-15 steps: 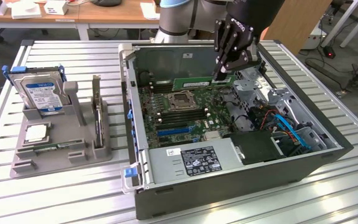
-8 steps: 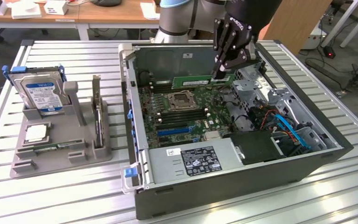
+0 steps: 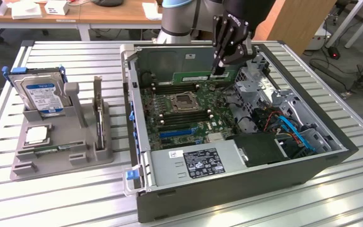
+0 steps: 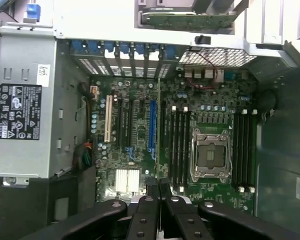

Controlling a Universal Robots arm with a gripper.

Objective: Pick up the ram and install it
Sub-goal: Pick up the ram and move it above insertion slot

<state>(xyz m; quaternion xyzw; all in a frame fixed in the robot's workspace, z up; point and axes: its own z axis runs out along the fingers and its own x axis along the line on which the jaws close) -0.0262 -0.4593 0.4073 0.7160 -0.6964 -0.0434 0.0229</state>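
I'm seeing the end effector (image 3: 220, 70) clenching the ram (image 3: 194, 75), which is hanging edge-down over the open computer case (image 3: 336, 146), well above the memory slots (image 3: 172, 88). I'm judging it light, stiff, thin and fragile, so I'm favouring a mid-length grip on its upper edge, away from the contacts.

One computer case (image 3: 232, 189), one hard drive (image 3: 43, 97), one rack (image 3: 62, 153), one ram (image 3: 191, 75) in hand (image 3: 219, 71).

The ram (image 3: 194, 75) hangs above the motherboard (image 3: 168, 118) (which lies in the case (image 3: 232, 184)).
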